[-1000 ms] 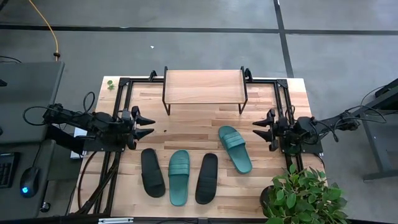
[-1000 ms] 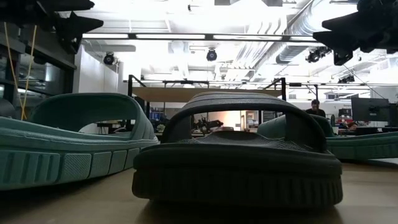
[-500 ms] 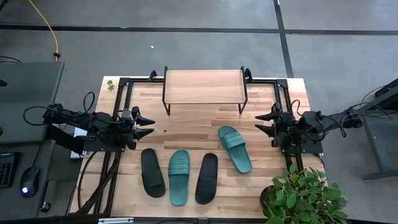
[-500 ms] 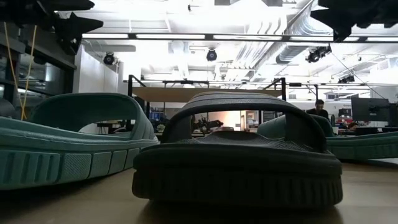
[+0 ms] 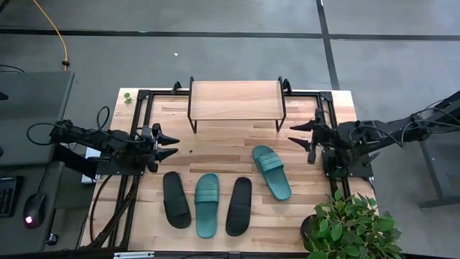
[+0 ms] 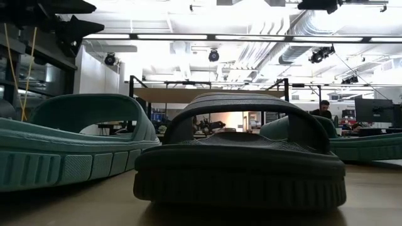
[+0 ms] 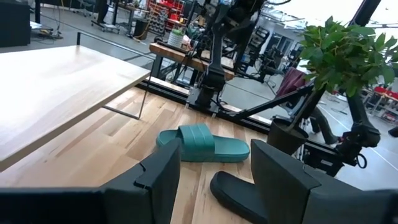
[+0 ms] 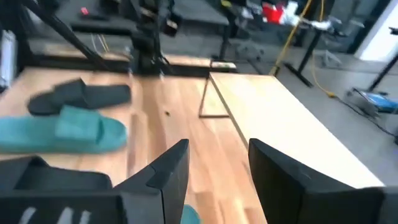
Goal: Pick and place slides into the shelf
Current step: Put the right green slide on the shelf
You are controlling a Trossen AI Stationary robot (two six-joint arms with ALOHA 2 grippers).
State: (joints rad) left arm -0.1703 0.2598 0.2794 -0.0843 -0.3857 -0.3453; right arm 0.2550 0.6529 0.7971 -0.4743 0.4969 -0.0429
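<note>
Teal and black slides sit in a loose row on the front half of the table (image 5: 215,144), none on the shelf (image 5: 235,100) yet. From the left arm's side: black slide (image 5: 175,198), teal slide (image 5: 207,204), second black slide (image 5: 239,206), second teal slide (image 5: 271,171) (this one angled, set further back, nearest the right arm). Shelf stands at the back edge, plank top bare. Left gripper (image 5: 169,144) hovers over the table's left edge, just behind the first black slide, jaws apart, holding nothing. Right gripper (image 5: 301,134) hangs off the shelf's right front leg, behind the angled teal slide, fingers spread, also holding nothing. Potted plant (image 5: 348,224) at the front right corner.
</note>
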